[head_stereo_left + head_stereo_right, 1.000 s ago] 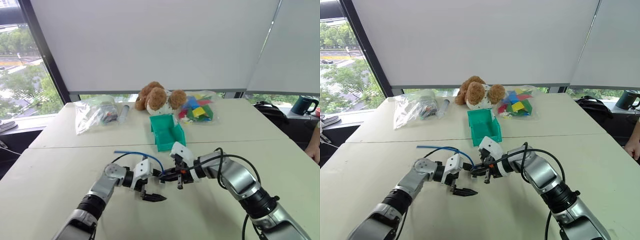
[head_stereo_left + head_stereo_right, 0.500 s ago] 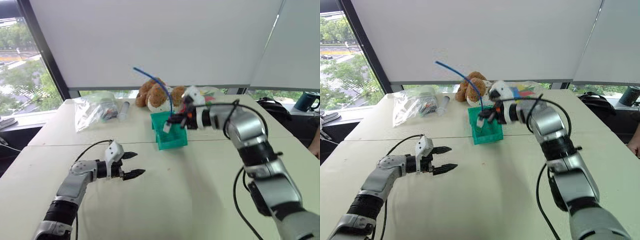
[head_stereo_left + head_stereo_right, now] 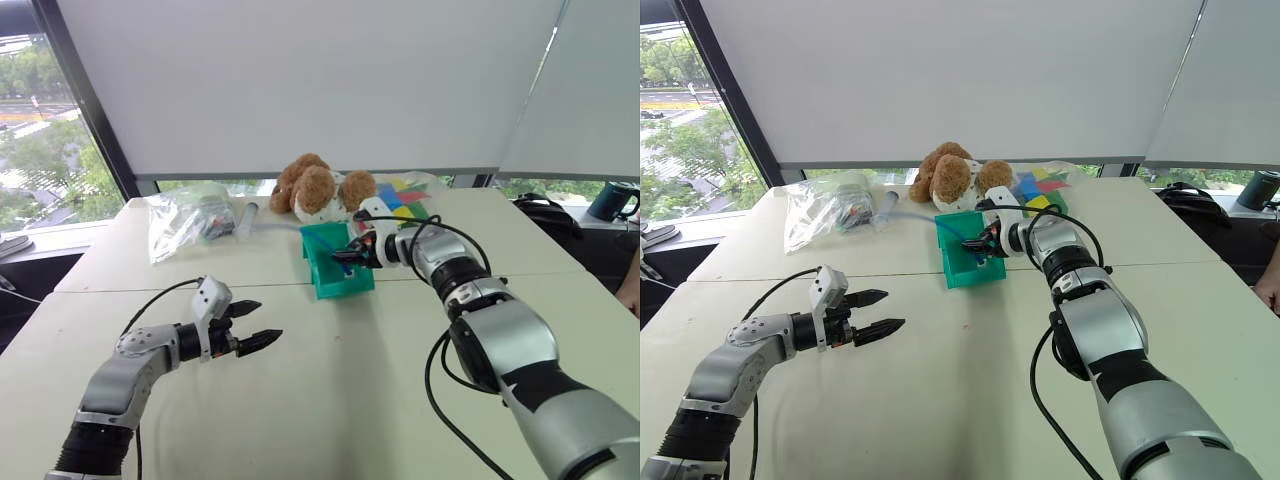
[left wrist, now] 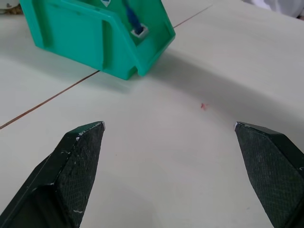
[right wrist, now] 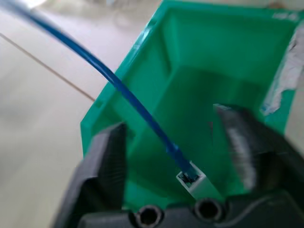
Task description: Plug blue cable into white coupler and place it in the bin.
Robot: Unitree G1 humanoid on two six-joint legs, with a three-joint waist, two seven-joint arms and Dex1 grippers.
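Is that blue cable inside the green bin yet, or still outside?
Partly in: the blue cable's pale plug end sits inside the bin, while its other end trails over the rim onto the table.

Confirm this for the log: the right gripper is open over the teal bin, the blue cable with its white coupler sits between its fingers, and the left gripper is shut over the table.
One thing is off: the left gripper is open, not shut. The left wrist view shows its fingers spread wide above the table. The rest holds: the right gripper is open over the bin, with the blue cable and white coupler between its fingers.
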